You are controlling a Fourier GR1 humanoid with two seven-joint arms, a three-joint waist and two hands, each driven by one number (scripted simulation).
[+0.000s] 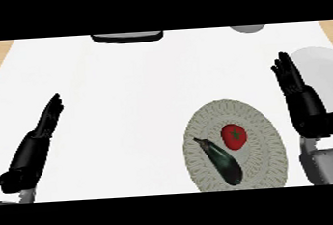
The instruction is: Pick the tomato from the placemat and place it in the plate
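The tomato [234, 135] sits on the placemat [263, 128] beside an eggplant [221, 160], not yet picked. The right hand [297, 94], fingers straight and empty, hovers just right of it over the plate [323, 59], seemingly poised to reach. The left hand [45, 124] rests open.

**Tomato and aubergine on the placemat**

The tomato [234, 135] lies on the round woven placemat [259, 123], just beside a dark aubergine [221, 161]. The right hand [296, 84], fingers straight, stands before the white plate [323, 66]. The left hand [45, 123] rests open on the white desk [139, 87].
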